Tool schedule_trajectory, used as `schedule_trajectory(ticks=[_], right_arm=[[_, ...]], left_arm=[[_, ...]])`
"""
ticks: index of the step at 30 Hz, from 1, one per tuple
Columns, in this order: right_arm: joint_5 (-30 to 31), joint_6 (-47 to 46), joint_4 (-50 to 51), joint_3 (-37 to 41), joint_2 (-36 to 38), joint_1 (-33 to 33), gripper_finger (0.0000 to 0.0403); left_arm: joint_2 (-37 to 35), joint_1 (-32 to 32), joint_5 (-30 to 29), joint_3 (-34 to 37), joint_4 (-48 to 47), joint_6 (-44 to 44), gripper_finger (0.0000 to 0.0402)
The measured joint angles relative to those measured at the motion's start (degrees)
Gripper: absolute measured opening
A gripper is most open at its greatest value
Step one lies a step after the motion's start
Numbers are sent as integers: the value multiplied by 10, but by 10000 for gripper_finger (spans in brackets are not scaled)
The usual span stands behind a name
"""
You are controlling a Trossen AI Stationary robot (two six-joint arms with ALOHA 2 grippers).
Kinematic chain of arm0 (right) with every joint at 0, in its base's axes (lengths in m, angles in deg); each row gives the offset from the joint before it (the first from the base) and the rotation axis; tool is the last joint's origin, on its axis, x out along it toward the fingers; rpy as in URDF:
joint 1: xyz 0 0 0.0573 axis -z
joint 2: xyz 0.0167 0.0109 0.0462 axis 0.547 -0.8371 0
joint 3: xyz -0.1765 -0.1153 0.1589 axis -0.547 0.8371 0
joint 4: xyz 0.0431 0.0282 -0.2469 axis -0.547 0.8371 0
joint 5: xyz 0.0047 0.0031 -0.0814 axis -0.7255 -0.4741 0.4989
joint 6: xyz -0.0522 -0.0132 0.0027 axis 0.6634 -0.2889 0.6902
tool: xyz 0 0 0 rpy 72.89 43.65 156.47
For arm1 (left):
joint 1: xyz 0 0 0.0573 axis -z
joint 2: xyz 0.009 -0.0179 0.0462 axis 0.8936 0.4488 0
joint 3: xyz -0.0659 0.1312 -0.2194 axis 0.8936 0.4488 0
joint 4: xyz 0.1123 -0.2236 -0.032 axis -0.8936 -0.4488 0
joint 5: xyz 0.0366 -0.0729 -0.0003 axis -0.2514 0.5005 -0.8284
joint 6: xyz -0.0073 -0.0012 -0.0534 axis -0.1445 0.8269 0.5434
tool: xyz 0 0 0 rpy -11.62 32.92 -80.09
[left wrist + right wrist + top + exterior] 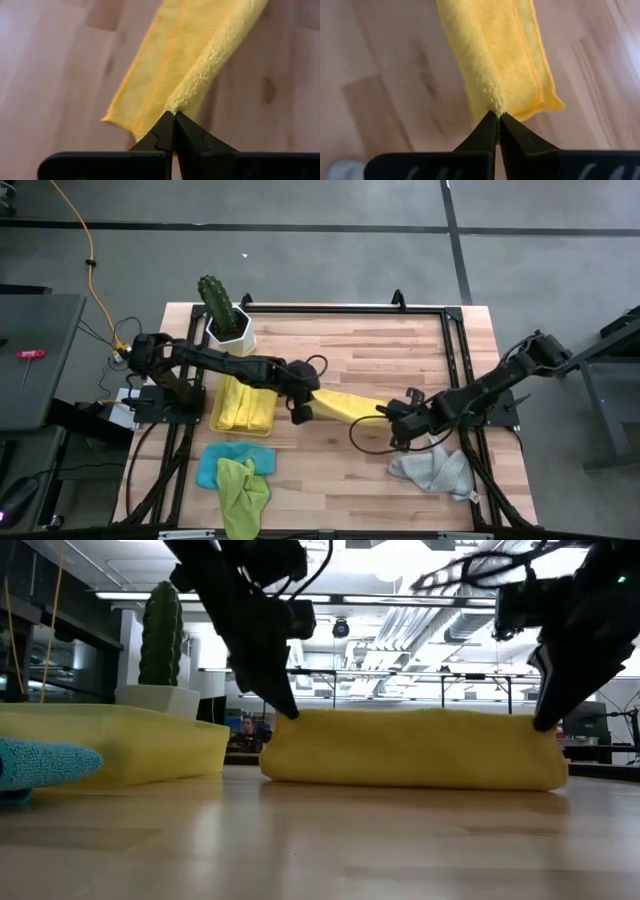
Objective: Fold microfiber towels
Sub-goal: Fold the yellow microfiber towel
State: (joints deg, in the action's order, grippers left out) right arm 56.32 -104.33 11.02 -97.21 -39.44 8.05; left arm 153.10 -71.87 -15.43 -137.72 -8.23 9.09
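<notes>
A wooden table [340,450] framed by black rails is being viewed from above, with a grey floor around it and a lit workshop seen behind it in the low view. A folded yellow towel [345,406] is being held stretched at the middle of the table. Its end nearer the cactus [217,304] is being pinched by the left gripper [301,413], whose fingers [165,137] are being pressed fully together on a fold of the pile. The end farther from the cactus is being pinched by the right gripper [400,428], whose fingers [487,135] are likewise being clamped tight on the cloth. In the low view, the towel [415,748] is being held up by its top corners as a long folded band between the two grippers. A yellow tray [243,408] holding more yellow cloth is being shown just in front of the cactus. A blue towel [225,460] and a green towel [243,495] are lying crumpled beyond the tray, touching each other. A grey towel [432,470] is lying well apart from the cactus, beside the right gripper.
</notes>
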Motion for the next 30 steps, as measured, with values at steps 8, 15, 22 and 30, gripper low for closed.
schedule_trajectory(ticks=[8, 15, 22, 30], right_arm=[[17, -16, 12, 1, -28, 28, 0], [25, -19, -1, 1, -49, 53, 0], [36, -18, -10, 1, -49, 56, 0], [79, -29, -9, 1, -49, 56, 56]], left_arm=[[25, -24, -27, 0, -7, 0, 0], [53, -24, -81, 0, -8, -1, 1], [57, -24, -104, 0, 0, -24, 6], [57, -33, -132, 0, -3, -41, 19]])
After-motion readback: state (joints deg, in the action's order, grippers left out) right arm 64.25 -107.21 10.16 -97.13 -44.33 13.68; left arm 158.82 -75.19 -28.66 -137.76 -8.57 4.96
